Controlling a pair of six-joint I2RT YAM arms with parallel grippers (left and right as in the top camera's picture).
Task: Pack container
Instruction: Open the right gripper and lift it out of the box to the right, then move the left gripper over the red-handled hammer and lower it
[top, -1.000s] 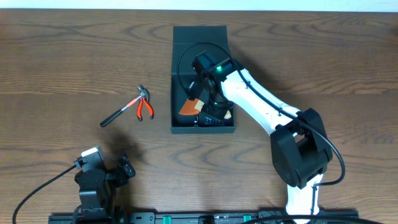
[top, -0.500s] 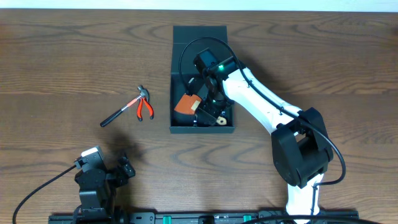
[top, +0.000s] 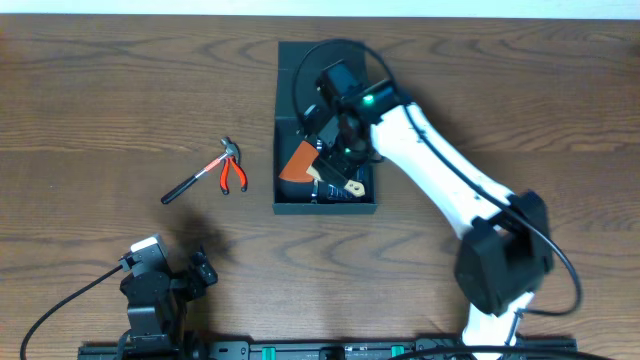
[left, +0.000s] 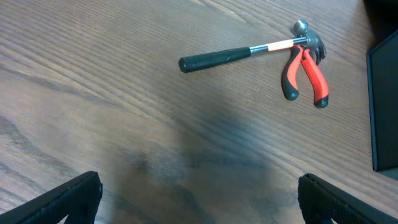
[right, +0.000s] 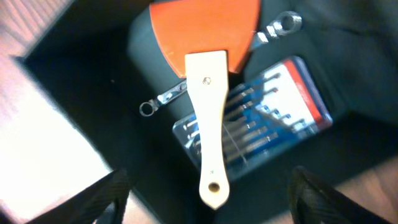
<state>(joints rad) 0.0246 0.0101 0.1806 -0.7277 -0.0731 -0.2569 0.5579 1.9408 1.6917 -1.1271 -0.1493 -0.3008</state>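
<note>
Wood table (top: 100, 100) — container (top: 327, 208) lengthwise, flap (top: 295, 55) far.

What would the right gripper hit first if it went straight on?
Most likely the scraper: its pale handle lies centred under the open right gripper, atop a wrench and bit case in the container. Depth is unclear.

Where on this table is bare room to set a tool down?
Bare wood lies left of the hammer and in front of the container. Crowded: the container's floor, taken up by the scraper, wrench and bit set.
</note>
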